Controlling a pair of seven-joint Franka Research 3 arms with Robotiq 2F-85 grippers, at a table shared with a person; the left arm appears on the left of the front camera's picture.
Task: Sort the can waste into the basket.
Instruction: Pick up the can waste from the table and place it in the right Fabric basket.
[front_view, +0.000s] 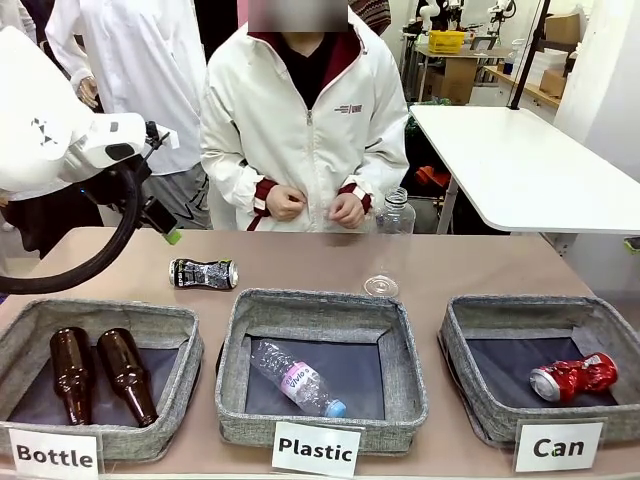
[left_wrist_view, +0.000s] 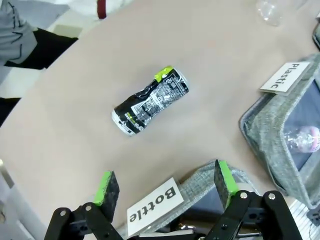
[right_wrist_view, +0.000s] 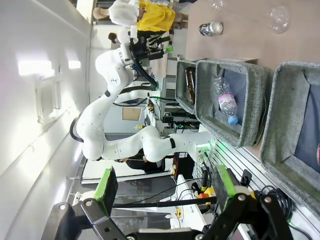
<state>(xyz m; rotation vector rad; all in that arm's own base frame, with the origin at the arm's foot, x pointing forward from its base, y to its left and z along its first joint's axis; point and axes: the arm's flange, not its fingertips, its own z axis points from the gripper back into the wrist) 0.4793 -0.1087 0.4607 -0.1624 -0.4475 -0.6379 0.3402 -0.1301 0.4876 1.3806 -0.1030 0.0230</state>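
1 shiny red crushed can (front_view: 573, 378) lies in the grey woven "Can" basket (front_view: 457, 362). Left gripper (left_wrist_view: 165, 182), wide open and empty, should next straddle the black crushed can (left_wrist_view: 150, 101); right gripper (right_wrist_view: 165, 185) gapes empty.

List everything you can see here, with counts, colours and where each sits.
black can: one, on table beyond Bottle bin.
red can: one, inside Can basket.
brown bottles: two, in Bottle bin.
clear bottle: one, pink label, in Plastic bin.
loose clear bottle: one, on table beyond Plastic bin.
signs: three, white, fronting the bins.
people: at least two, white tops, far side.
left hand: open, in the air near black can.
right hand: open, off the table.
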